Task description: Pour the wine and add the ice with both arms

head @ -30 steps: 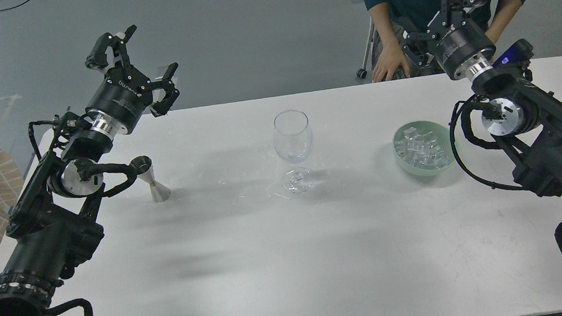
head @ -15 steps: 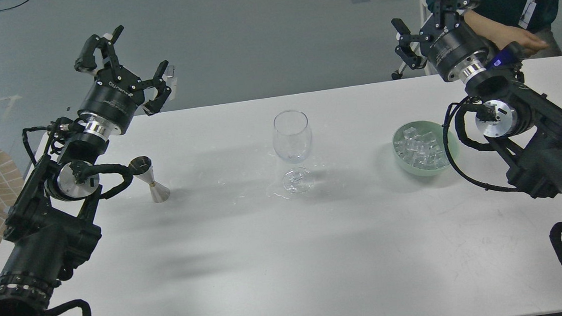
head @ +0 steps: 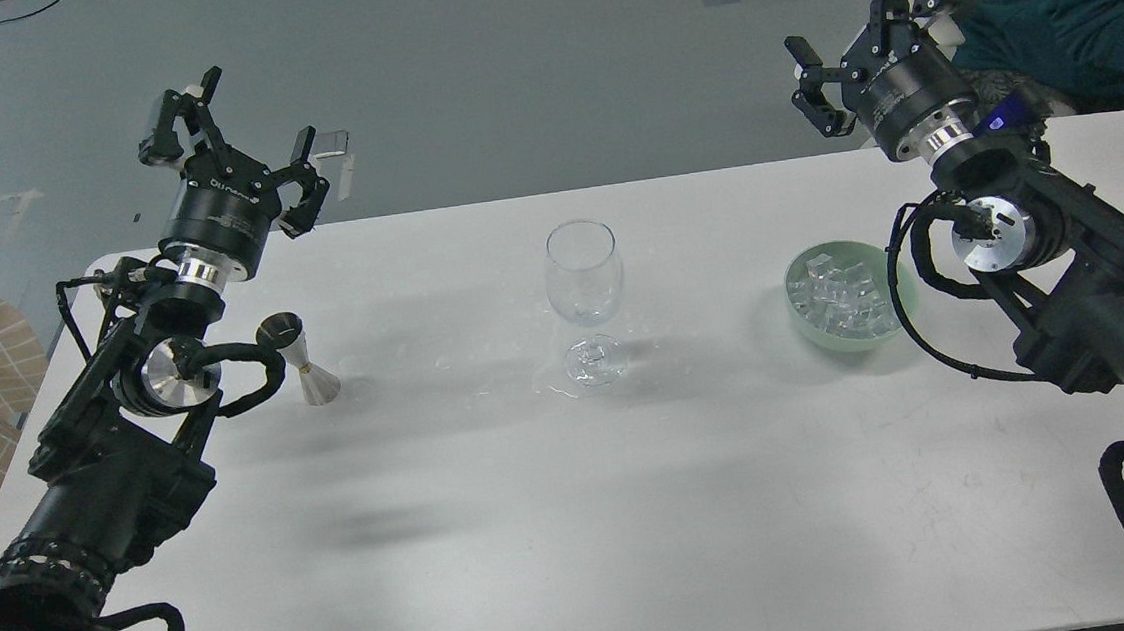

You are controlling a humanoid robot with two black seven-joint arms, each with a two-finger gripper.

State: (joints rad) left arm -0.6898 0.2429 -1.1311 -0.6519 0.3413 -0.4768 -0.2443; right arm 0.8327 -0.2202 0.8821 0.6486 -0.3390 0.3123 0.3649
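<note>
Waiting to start, apparently: no pour begun, no wine visible in the clear stemmed glass [head: 585, 284] standing mid-surface. Small glassy ice cubes [head: 842, 298] heaped in the pale green round bowl [head: 898, 314], right of the glass. Steel hourglass-shaped jigger [head: 303, 361] upright to the left. Left gripper [head: 228, 151] and right gripper [head: 861, 41] both raised, spread apart, holding nothing. Next, probably: lowering the left gripper around the slick metal jigger's narrow waist on the white matte surface [head: 578, 515].

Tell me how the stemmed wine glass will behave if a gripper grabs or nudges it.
The wine glass looks top-heavy: a wide bowl on a thin stem over a small foot, so a push high up would probably tip it. Its clear smooth wall is likely slippery and fragile. Droplets on the table near its foot may let it slide.
</note>
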